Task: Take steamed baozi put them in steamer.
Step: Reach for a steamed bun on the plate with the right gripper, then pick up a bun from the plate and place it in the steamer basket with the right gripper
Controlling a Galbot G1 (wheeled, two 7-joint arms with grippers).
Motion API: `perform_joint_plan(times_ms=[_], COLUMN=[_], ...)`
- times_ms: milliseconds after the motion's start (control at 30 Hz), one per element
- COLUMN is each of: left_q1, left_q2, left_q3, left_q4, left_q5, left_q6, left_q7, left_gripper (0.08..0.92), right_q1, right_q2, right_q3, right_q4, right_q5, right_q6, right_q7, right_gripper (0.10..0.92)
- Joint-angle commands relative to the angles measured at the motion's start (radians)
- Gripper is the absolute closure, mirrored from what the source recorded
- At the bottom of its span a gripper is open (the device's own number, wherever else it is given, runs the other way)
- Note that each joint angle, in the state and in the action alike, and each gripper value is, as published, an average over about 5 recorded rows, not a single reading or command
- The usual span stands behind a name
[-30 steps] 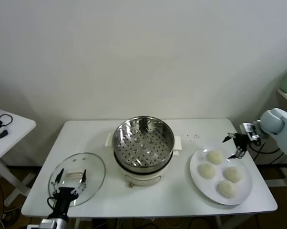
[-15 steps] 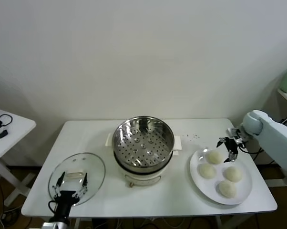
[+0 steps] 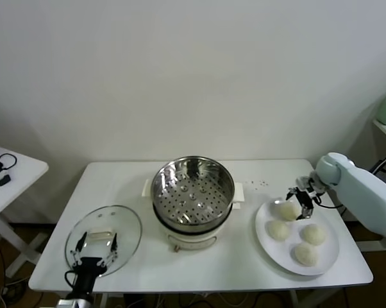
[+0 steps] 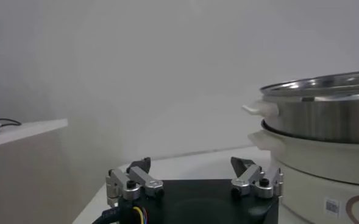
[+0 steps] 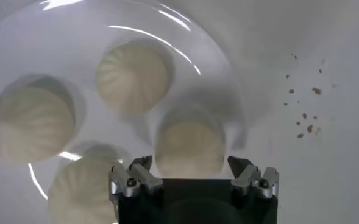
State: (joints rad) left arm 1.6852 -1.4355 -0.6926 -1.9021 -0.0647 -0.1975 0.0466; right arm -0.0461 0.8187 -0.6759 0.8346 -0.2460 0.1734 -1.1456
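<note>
Seen from the head: right gripper (image 3: 299,202) poised right over the rear-left bun (image 3: 287,210) of the steamed baozi, fingers spread to either side, nothing pinched. Three more buns beside it on the white plate (image 3: 268,242), right of the steamer (image 3: 193,194), which stands uncovered mid-table (perforated tray bare). Glass lid (image 3: 104,237) flat at the front left, with the left gripper (image 3: 95,242) hanging over its near rim, fingers apart and empty.

From the left wrist: left gripper (image 4: 195,176) wide, nothing between its fingers; steamer (image 4: 318,131) well beyond it, steel wall above white base.

From the right wrist: right gripper (image 5: 193,173) splayed with one bun (image 5: 189,146) centred just beyond the fingertips, not touched as far as can be told; other buns close around on the plate (image 5: 88,42). Small crumbs (image 5: 305,92) on the table beside.
</note>
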Motion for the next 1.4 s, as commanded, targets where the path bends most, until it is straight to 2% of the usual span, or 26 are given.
perform_joint_plan(times_ms=[33, 633, 800, 1067, 1400], left_q1=[0.0, -0.008, -0.008, -0.005, -0.009], left_q2=[-0.001, -0.004, -0.003, 0.003, -0.004], left_q3=[0.002, 0.003, 0.002, 0.002, 0.012], left_q4=[0.0, 0.0, 0.0, -0.004, -0.011], left_q5=[0.001, -0.003, -0.004, -0.003, -0.001], left_q6=[0.005, 0.017, 0.017, 0.019, 0.02], left_q7=[-0.004, -0.016, -0.016, -0.014, -0.027], left_gripper=[0.177, 0.177, 0.177, 0.177, 0.177], right_q1=[-0.007, -0.012, 0.058, 0.363, 0.585], right_q2=[0.015, 0.01, -0.033, -0.091, -0.011], right_q3=[0.011, 0.034, -0.015, -0.207, -0.282], right_q4=[-0.015, 0.015, 0.131, 0.365, 0.563], right_q5=[-0.024, -0.022, 0.039, 0.108, -0.077], right_q6=[0.01, 0.012, 0.019, 0.082, 0.314], right_q7=[0.006, 0.01, 0.006, -0.02, -0.021], right_gripper=[0.206, 0.311, 0.313, 0.31, 0.308])
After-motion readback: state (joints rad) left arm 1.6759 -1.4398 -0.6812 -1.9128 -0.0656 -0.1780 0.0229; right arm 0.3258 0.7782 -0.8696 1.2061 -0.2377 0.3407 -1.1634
